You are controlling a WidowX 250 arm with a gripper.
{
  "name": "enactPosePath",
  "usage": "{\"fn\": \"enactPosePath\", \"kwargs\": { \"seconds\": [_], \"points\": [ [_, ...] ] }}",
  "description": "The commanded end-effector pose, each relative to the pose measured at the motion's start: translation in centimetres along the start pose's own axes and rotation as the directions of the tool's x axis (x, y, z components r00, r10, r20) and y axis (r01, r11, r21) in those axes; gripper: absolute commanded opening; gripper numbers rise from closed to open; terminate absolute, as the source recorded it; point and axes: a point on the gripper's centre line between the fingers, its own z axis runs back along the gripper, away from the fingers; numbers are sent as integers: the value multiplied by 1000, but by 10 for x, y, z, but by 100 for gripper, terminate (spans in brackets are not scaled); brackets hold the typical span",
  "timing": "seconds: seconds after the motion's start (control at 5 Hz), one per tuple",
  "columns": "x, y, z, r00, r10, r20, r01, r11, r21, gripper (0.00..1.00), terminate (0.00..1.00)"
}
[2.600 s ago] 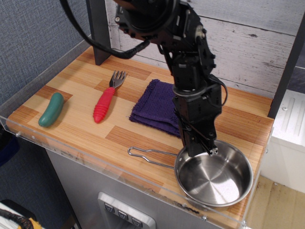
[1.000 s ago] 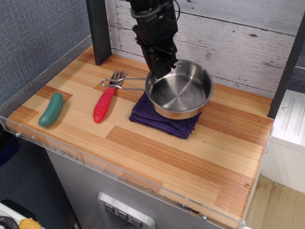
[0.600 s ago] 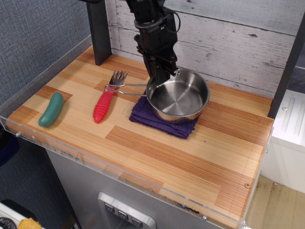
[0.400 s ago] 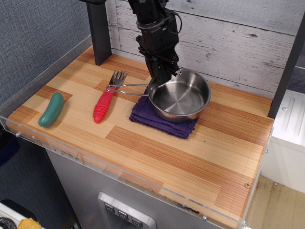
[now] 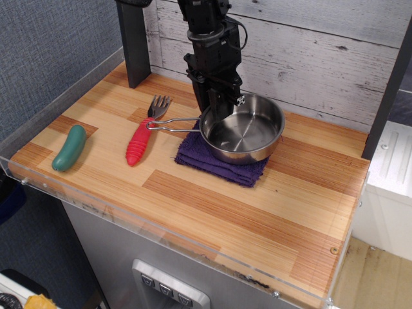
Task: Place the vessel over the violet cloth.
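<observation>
You see the round shiny steel pan (image 5: 243,129) sitting on the folded dark purple towel (image 5: 221,159), covering most of it. Its thin wire handle (image 5: 172,122) reaches toward the red-handled fork (image 5: 145,133). The black gripper (image 5: 222,109) is opening at the pan's rim. A green pickle-shaped toy (image 5: 69,147) lies left of the fork.

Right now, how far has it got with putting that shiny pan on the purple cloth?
Nearly finished. The pan already sits over the purple cloth, covering most of it, its wire handle pointing toward the fork. The gripper is at the pan's rim by the handle; it is letting go. Left: pull away.
</observation>
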Motion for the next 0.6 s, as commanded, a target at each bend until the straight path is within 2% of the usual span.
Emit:
{"fn": "enactPosePath", "kwargs": {
  "seconds": [0.0,0.2,0.4],
  "points": [
    [-5,6,24,999,5,37,-6,999,38,100,0],
    [-4,3,54,996,22,87,-29,996,83,100,0],
    [-7,-4,81,987,22,158,-35,996,80,100,0]
  ]
}}
